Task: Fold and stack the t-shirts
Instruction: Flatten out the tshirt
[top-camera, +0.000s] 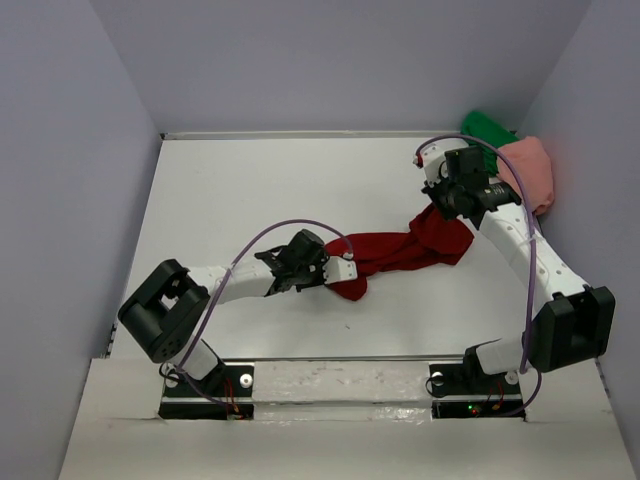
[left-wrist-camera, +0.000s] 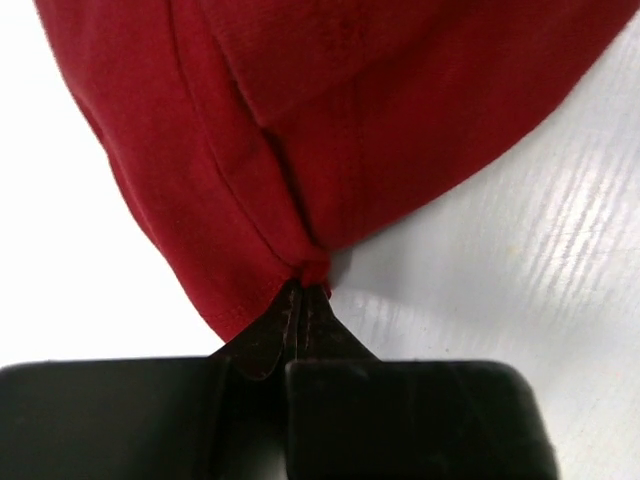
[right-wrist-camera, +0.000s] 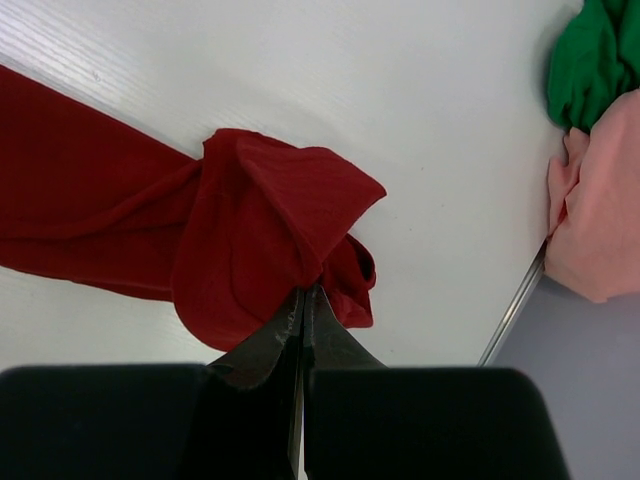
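Dark red t-shirt (top-camera: 405, 252): bunched lengthwise, nothing folded or stacked yet.
Left gripper (left-wrist-camera: 302, 295) clamped shut on its left hem, right gripper (right-wrist-camera: 305, 295) clamped shut on its right end; green t-shirt (top-camera: 487, 128) and pink t-shirt (top-camera: 530, 170) lie crumpled beyond that right end.

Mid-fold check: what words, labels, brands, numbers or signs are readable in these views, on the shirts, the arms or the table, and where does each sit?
No readable text in any view.
dark red t-shirt: plain, no print or tag showing.
green t-shirt: plain.
salmon pink t-shirt: plain.
right arm base: small lit dots only, no lettering visible.
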